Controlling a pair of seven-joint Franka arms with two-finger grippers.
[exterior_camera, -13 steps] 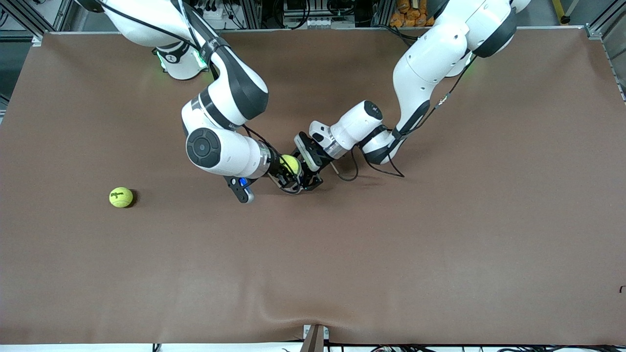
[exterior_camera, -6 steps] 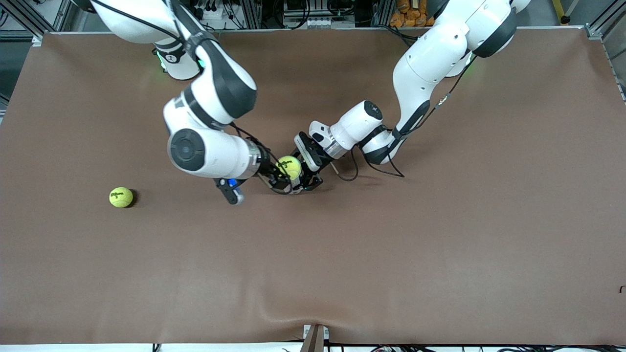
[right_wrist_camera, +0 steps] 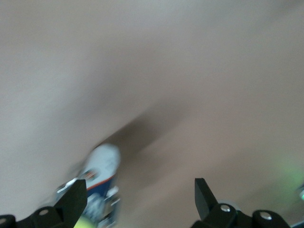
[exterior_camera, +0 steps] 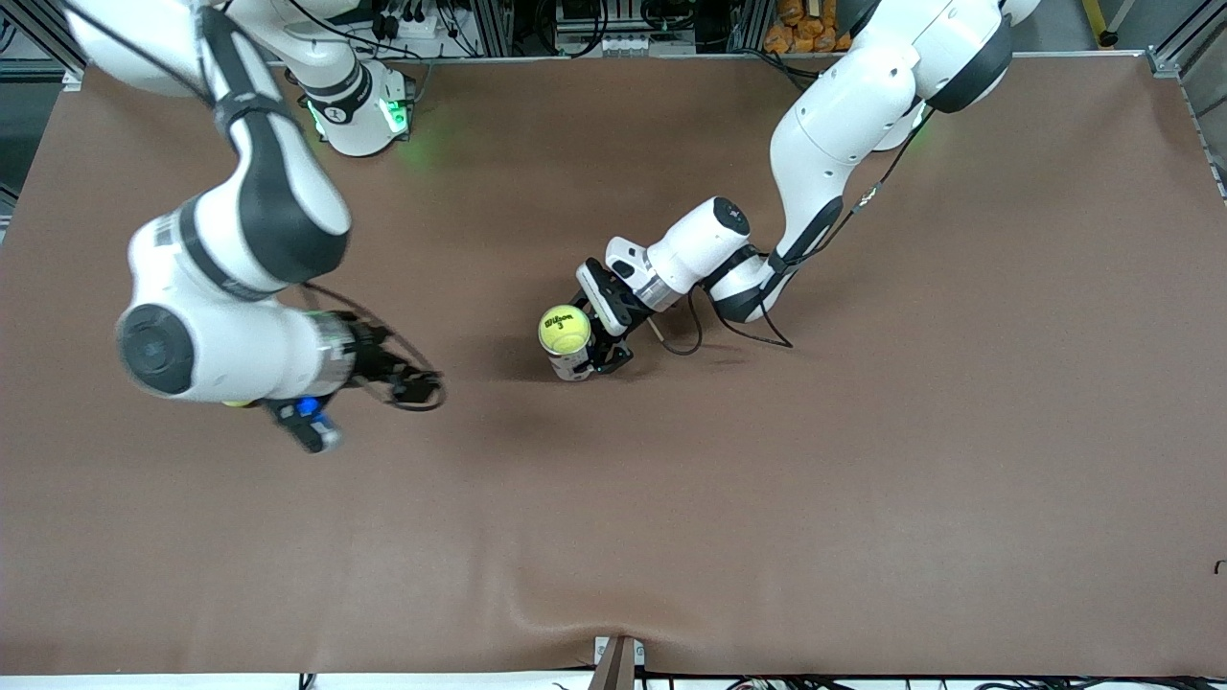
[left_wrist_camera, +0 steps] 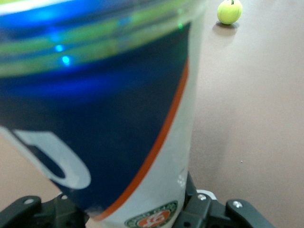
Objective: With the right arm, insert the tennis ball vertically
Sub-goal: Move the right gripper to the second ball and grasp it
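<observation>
Atop upright can [exterior_camera: 572, 362]: tennis ball [exterior_camera: 565, 329] at its mouth. Left tool [exterior_camera: 599, 353] clamps can. Right tool [exterior_camera: 414, 383] released, empty, off toward right arm's end, away from can.

Let go of the tennis ball [exterior_camera: 565, 329], now sitting in the can's [exterior_camera: 572, 364] mouth at frame centre. Swung the right pincer [exterior_camera: 414, 385] (fingers spread wide) away to the middle left, covering the other ball.
</observation>
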